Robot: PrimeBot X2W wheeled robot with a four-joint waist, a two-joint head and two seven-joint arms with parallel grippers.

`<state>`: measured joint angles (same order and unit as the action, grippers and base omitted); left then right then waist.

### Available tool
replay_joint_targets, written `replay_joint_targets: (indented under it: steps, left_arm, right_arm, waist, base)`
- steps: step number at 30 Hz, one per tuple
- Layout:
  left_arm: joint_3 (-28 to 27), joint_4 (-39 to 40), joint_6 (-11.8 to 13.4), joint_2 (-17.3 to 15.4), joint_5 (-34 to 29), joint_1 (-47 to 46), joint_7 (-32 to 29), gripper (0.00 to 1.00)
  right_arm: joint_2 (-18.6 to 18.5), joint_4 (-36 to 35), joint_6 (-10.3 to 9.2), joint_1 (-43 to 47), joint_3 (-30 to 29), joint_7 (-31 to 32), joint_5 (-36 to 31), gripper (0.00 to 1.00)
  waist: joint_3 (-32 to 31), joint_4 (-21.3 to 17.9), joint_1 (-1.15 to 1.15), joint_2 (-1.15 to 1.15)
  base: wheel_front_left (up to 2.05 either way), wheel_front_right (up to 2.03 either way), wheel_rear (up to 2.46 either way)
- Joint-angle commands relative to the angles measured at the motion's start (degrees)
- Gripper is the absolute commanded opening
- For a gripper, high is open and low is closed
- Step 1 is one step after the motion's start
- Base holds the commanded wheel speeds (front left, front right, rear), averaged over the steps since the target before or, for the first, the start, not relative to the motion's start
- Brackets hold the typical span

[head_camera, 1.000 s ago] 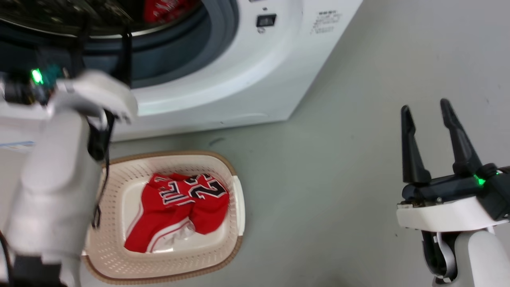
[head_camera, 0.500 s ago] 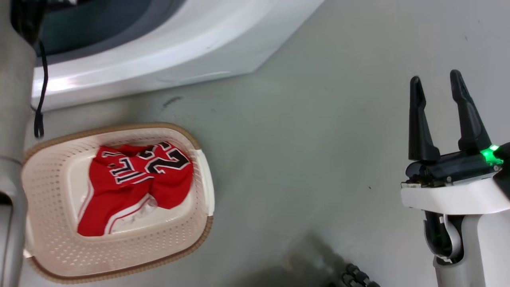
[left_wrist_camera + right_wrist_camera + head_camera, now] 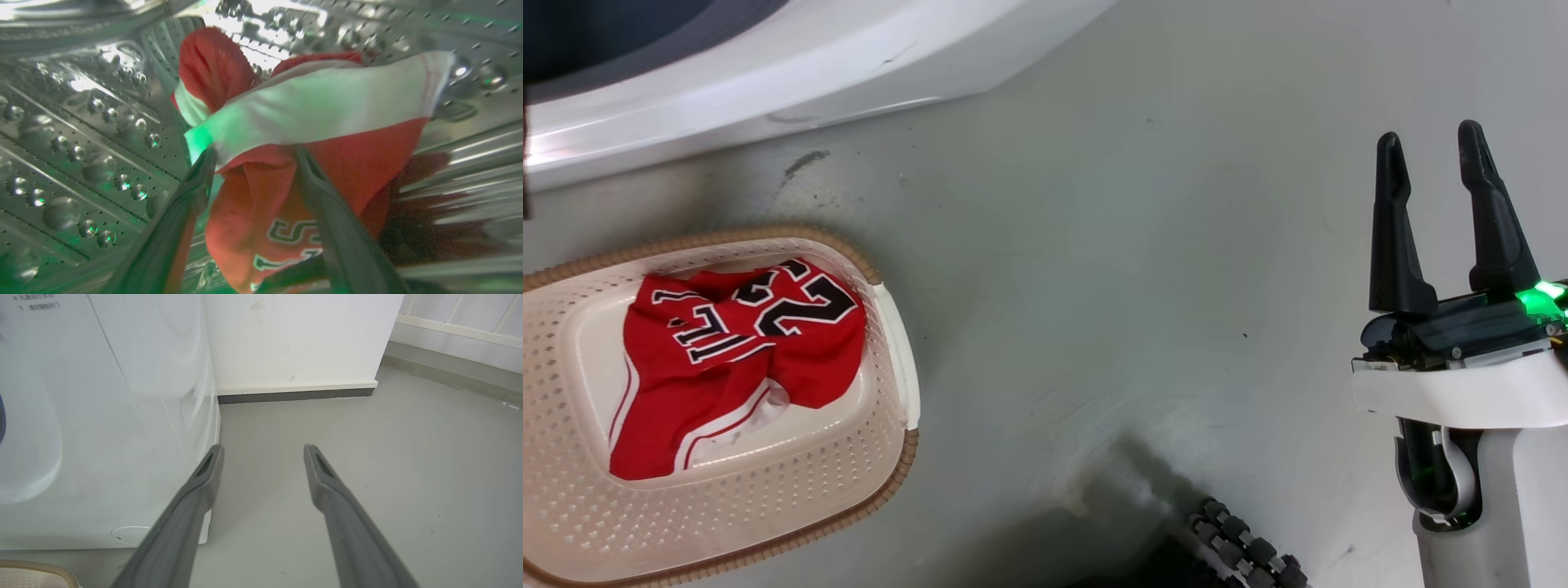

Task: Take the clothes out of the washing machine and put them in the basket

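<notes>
Inside, the left gripper (image 3: 253, 157) stood spread in the steel drum (image 3: 81, 134) of the washing machine (image 3: 768, 73), its 2 fingers either side of a crumpled red jersey (image 3: 359, 163) and not pinching it. The cloth looked light, limp and apt to slip or trail, so a bunched fold near its white lining, taken deep between the fingers, seemed the best hold. Another jersey (image 3: 735, 343), numbered 23, lay in the basket (image 3: 882, 490) on the floor (image 3: 1094, 286). The right gripper (image 3: 1429, 135) hung well apart, released and empty.

Grey floor (image 3: 1094, 286), dark scuff (image 3: 805, 162); white wall (image 3: 302, 335), dark baseboard (image 3: 294, 395).
</notes>
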<state>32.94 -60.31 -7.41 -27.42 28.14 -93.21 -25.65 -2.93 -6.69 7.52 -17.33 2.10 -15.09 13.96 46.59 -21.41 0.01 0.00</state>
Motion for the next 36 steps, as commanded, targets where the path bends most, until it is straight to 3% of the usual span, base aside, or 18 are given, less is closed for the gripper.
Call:
replay_joint_targets:
  steps: [1,11,12,13,23,36]
  left_arm:
    - [0.3,-0.2,0.0,-0.6,0.4,-0.2,-0.4,1.00]
    - [4.8,-1.0,0.0,-2.5,3.0,-0.3,-1.7,1.00]
    - [5.1,-0.9,0.0,-2.8,2.8,-0.6,-0.8,0.60]
    - [5.2,-1.0,0.0,-3.2,2.5,-1.2,0.1,0.00]
    - [4.9,-2.8,0.0,-1.8,5.3,-1.8,7.1,0.00]
    - [8.3,2.8,0.0,0.2,14.6,14.4,22.8,0.00]
  right_arm:
    - [0.1,-0.2,-0.06,-0.8,0.0,-0.1,0.2,1.00]
    - [0.1,-0.2,-0.06,-1.3,-0.2,-0.1,1.0,1.00]
    - [0.1,-0.1,-0.06,-1.3,-0.1,-0.1,1.0,1.00]
    - [0.1,-0.1,-0.06,-1.4,0.0,-0.1,1.0,1.00]
    - [0.1,0.5,-0.06,-1.3,-0.7,-0.1,-0.1,1.00]
    - [0.1,2.1,-0.06,2.1,-3.1,-0.1,-5.2,1.00]
  waist:
    - [0.5,-0.4,-0.01,0.00]
    - [2.2,-1.1,-0.01,0.00]
    - [2.2,-1.1,-0.01,0.00]
    - [2.3,-1.1,-0.01,0.00]
    - [0.4,0.1,-0.01,0.00]
    - [-11.7,7.3,-0.01,0.00]
  base:
    - [0.00,0.00,0.00]
    - [0.00,0.00,0.00]
    - [0.00,0.00,0.00]
    - [0.00,0.00,0.00]
    - [0.00,0.00,0.00]
    - [0.00,0.00,0.00]
